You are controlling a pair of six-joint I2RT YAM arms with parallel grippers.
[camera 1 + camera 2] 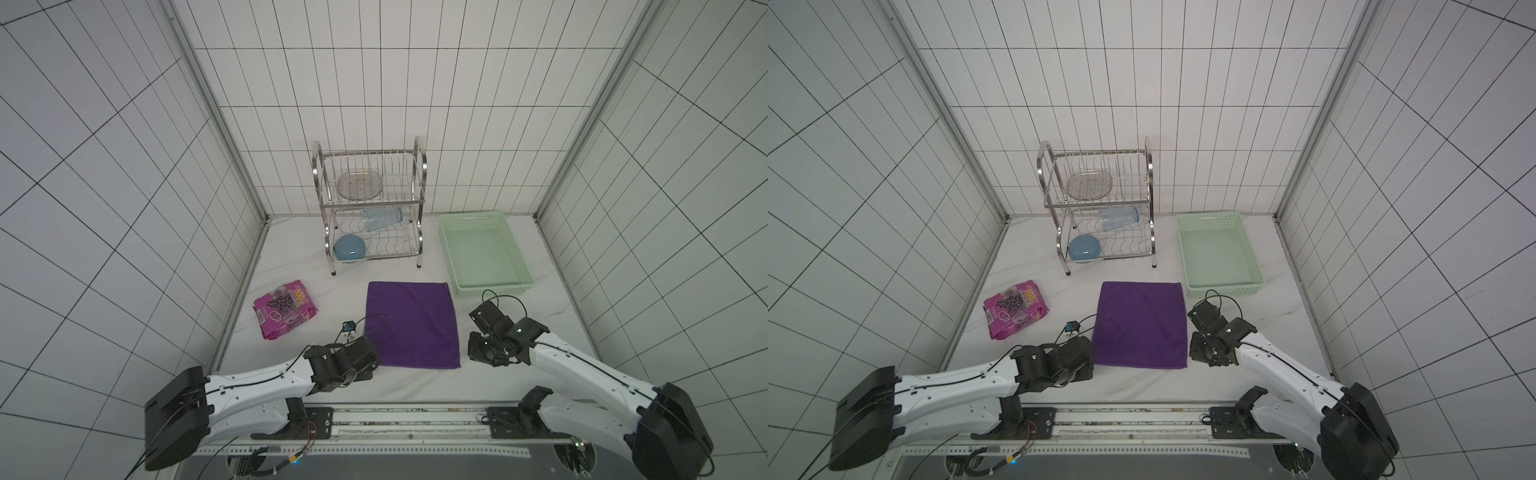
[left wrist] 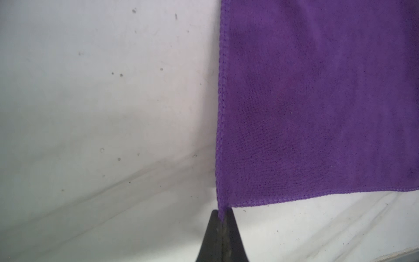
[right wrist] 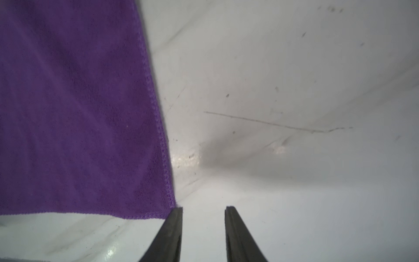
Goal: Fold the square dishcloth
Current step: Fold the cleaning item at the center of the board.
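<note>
The square dishcloth [image 1: 411, 324] [image 1: 1140, 324] is deep purple and lies flat on the white table, in front of the rack in both top views. My left gripper [image 2: 222, 212] [image 1: 365, 359] is shut on its near left corner, and a tip of the purple dishcloth [image 2: 317, 102] is pinched between the fingers. My right gripper [image 3: 204, 207] [image 1: 473, 355] stands open just right of the near right corner. One of its fingers [image 3: 175, 217] is close to the edge of the dishcloth [image 3: 74, 113], with only bare table between the jaws.
A steel dish rack [image 1: 372, 208] stands at the back, holding a blue bowl [image 1: 350, 248] and a clear bottle [image 1: 382, 218]. A green basket [image 1: 445, 249] sits at the back right. A pink-purple snack packet [image 1: 284, 309] lies to the left.
</note>
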